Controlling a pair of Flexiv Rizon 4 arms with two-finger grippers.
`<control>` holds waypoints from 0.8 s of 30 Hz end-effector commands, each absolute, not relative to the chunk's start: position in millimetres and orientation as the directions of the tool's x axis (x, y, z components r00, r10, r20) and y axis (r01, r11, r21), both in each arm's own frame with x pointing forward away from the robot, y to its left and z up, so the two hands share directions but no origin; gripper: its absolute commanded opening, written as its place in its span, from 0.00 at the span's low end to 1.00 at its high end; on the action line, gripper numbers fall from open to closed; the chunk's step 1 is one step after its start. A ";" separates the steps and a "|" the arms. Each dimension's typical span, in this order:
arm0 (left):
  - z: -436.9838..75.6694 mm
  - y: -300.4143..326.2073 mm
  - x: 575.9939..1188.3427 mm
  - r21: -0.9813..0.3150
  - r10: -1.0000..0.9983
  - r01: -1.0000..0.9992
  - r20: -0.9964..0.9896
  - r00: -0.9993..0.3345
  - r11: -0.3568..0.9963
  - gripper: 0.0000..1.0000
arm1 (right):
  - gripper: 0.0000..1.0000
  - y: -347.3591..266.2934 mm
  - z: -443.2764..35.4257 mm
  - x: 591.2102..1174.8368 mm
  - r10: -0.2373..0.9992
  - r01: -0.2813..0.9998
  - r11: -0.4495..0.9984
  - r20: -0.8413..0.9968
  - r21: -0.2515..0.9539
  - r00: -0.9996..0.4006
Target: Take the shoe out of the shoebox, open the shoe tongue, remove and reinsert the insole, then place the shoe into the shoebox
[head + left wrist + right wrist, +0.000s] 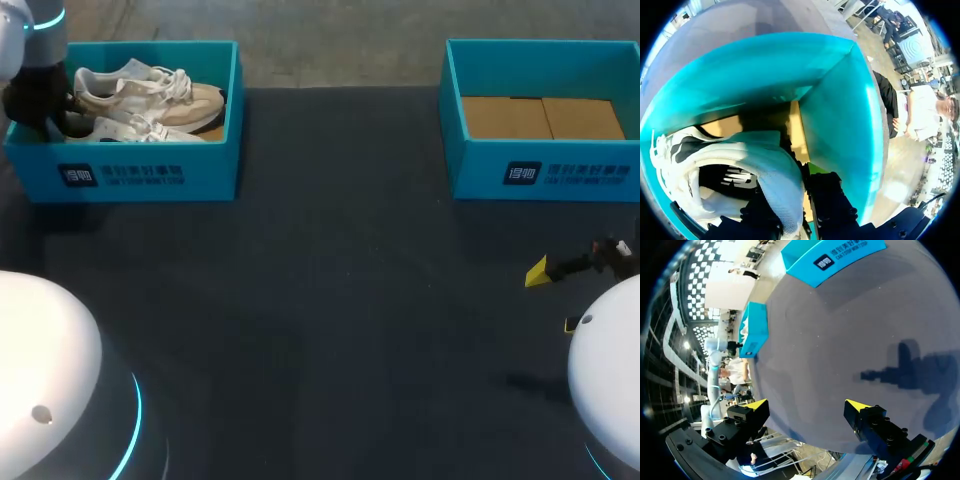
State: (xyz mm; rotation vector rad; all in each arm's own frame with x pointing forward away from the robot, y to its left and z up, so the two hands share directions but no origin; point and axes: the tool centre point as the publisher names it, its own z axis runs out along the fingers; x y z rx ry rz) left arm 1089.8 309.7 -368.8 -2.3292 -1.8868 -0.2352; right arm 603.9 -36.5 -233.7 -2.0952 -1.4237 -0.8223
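Though half-hidden, left fingers around shoe.

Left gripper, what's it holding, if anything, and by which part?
The left gripper is shut on the white shoe by its heel collar, inside the shoebox. The right gripper holds nothing.

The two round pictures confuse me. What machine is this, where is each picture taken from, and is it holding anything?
This is a robot with two arms at a dark table. The wide picture looks down from above and behind it; each round one comes from a camera on one arm's wrist. On the table stand two blue shoeboxes: the left shoebox holds a pair of pale shoes, the right shoebox shows only its cardboard floor. The left gripper sits inside the left box and pinches the heel of one shoe. The right gripper hangs open above bare table, holding nothing.
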 end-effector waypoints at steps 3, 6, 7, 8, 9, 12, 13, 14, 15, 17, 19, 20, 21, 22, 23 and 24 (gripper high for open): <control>-349.3 303.8 1083.0 0.019 0.957 0.976 0.200 0.209 -0.217 0.00 | 1.00 -37.6 -228.1 592.2 0.652 0.932 -0.360 0.704 -0.040 0.282; -342.4 299.6 1082.7 0.035 0.957 0.974 0.200 0.211 -0.222 0.00 | 1.00 -37.6 -228.1 592.2 0.652 0.932 -0.360 0.704 -0.040 0.282; -340.8 298.4 1082.5 0.037 0.957 0.974 0.200 0.211 -0.222 0.00 | 1.00 -37.6 -228.1 592.2 0.652 0.932 -0.360 0.704 -0.040 0.282; -339.4 297.5 1082.4 0.039 0.956 0.974 0.201 0.212 -0.224 0.00 | 1.00 -37.6 -228.1 592.2 0.652 0.932 -0.360 0.704 -0.040 0.282; -338.6 296.3 1083.2 0.043 0.956 0.973 0.203 0.212 -0.225 0.00 | 1.00 -37.6 -228.1 592.2 0.652 0.932 -0.360 0.704 -0.040 0.282; -335.9 294.1 1082.9 0.047 0.957 0.974 0.203 0.209 -0.223 0.00 | 1.00 -37.6 -228.1 592.2 0.652 0.932 -0.360 0.704 -0.040 0.282; -335.5 293.7 1082.7 0.048 0.956 0.974 0.203 0.209 -0.223 0.00 | 1.00 -37.6 -228.1 592.2 0.652 0.932 -0.360 0.704 -0.040 0.282; -335.1 293.4 1082.4 0.049 0.956 0.973 0.205 0.210 -0.224 0.00 | 1.00 -37.6 -228.1 592.2 0.652 0.932 -0.360 0.704 -0.040 0.282; -334.9 293.2 1082.3 0.049 0.956 0.973 0.206 0.210 -0.224 0.00 | 1.00 -37.6 -228.1 592.2 0.652 0.932 -0.360 0.704 -0.040 0.282; -333.6 293.1 1082.2 0.054 0.956 0.974 0.214 0.203 -0.219 0.00 | 1.00 -37.6 -228.1 592.2 0.652 0.932 -0.360 0.704 -0.040 0.282; -330.1 292.7 1082.8 0.056 0.956 0.975 0.216 0.200 -0.217 0.00 | 1.00 -37.6 -228.1 592.2 0.652 0.932 -0.360 0.704 -0.040 0.282; -327.8 292.6 1082.9 0.058 0.956 0.975 0.217 0.200 -0.217 0.00 | 1.00 -37.6 -228.1 592.2 0.652 0.932 -0.360 0.704 -0.040 0.282; -327.0 292.5 1083.0 0.059 0.956 0.975 0.217 0.199 -0.216 0.00 | 1.00 -37.6 -228.1 592.2 0.652 0.932 -0.360 0.704 -0.040 0.282; -323.2 292.4 1083.4 0.063 0.956 0.974 0.217 0.198 -0.216 0.00 | 1.00 -37.6 -228.1 592.2 0.652 0.932 -0.360 0.704 -0.040 0.282; -321.1 292.3 1083.6 0.066 0.956 0.974 0.218 0.197 -0.216 0.00 | 1.00 -37.6 -228.1 592.2 0.652 0.932 -0.360 0.704 -0.040 0.282; -320.6 292.3 1083.7 0.070 0.956 0.974 0.218 0.196 -0.215 0.00 | 1.00 -37.6 -228.1 592.2 0.652 0.932 -0.360 0.704 -0.040 0.282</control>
